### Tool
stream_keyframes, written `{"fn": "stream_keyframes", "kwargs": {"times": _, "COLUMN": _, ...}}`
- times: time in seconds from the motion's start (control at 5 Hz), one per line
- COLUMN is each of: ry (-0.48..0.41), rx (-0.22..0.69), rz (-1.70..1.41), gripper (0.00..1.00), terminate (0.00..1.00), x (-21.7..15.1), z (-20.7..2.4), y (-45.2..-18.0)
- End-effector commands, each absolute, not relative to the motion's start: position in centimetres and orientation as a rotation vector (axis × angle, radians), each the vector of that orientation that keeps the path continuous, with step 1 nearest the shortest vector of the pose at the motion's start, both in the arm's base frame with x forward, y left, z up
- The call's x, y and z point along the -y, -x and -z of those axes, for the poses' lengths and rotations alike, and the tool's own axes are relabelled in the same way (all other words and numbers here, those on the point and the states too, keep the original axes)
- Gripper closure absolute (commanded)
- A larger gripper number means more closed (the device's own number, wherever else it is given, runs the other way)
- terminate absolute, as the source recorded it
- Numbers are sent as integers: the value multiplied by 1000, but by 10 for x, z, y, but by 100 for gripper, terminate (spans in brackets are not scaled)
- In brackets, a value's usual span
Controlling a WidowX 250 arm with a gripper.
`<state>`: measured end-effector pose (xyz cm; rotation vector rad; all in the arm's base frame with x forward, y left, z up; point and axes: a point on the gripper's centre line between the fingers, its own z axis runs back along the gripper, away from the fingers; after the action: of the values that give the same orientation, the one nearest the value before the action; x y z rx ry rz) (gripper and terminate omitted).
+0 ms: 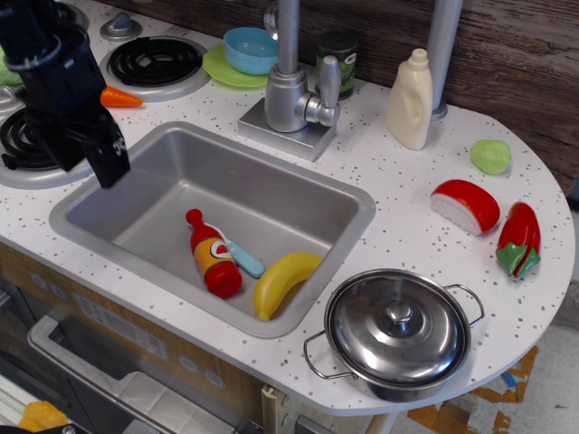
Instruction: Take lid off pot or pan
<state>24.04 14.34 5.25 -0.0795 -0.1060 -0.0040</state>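
The shiny steel lid (398, 327) with its small round knob (399, 313) sits closed on the small steel pot (362, 378) at the front right of the counter. The pot's wire loop handles stick out at its left front and right. My black gripper (101, 155) hangs at the far left, over the left rim of the sink, far from the pot. Its fingers point down and hold nothing; I cannot tell whether they are open or shut.
The grey sink basin (271, 194) holds a ketchup bottle (211, 258) and a banana (280, 280). A faucet (289, 90), white bottle (410, 101), green can, blue bowl on a green plate, carrot (119, 97), stove burners, and toy foods (466, 205) lie around.
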Motion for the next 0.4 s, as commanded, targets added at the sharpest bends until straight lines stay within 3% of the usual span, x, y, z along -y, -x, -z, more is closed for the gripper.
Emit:
{"fn": "stream_keyframes", "kwargs": {"times": 0.0, "ry": 73, "rx": 160, "rz": -86, "gripper": 0, "terminate": 0, "x": -89, "z": -95, "y": -244}}
{"fn": "stream_keyframes", "kwargs": {"times": 0.2, "ry": 94, "rx": 174, "rz": -115, "gripper": 0, "terminate": 0, "x": -51, "z": -106, "y": -251}}
